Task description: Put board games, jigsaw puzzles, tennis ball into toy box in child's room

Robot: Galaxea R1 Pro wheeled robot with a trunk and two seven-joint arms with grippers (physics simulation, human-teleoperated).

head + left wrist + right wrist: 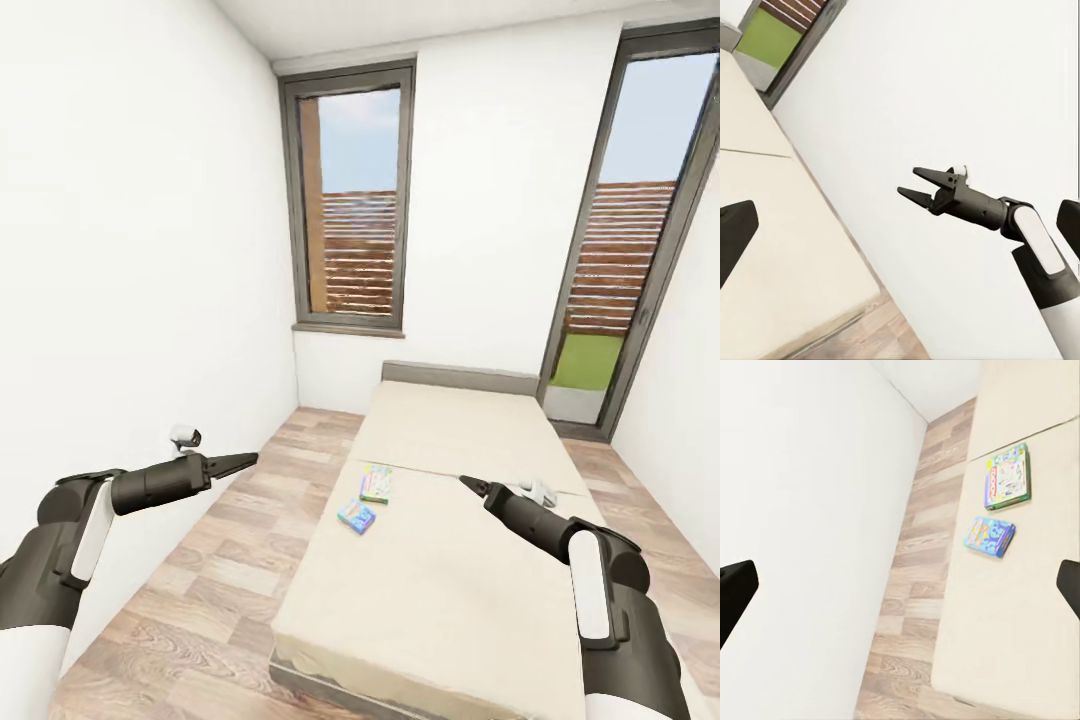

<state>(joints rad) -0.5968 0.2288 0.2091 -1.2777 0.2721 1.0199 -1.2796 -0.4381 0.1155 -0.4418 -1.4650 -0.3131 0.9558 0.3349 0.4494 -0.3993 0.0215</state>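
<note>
Board games, a green-bordered flat box (377,483) and a smaller blue one (357,516), lie side by side on the beige-sheeted bed (470,590), ahead of and between both grippers, nearer the right gripper (466,483), its fingers parted and empty in the left wrist view; left gripper (250,458) state unreadable.

The room is bright all over. Daylight comes in through the two tall windows (350,200) at the far wall. The white walls (130,250) look very pale and flat. Shadows are soft and faint. The pictures are sharp, but straight lines lean near the edges.

Two tall windows (352,200), slatted fence (628,255) outside
</note>
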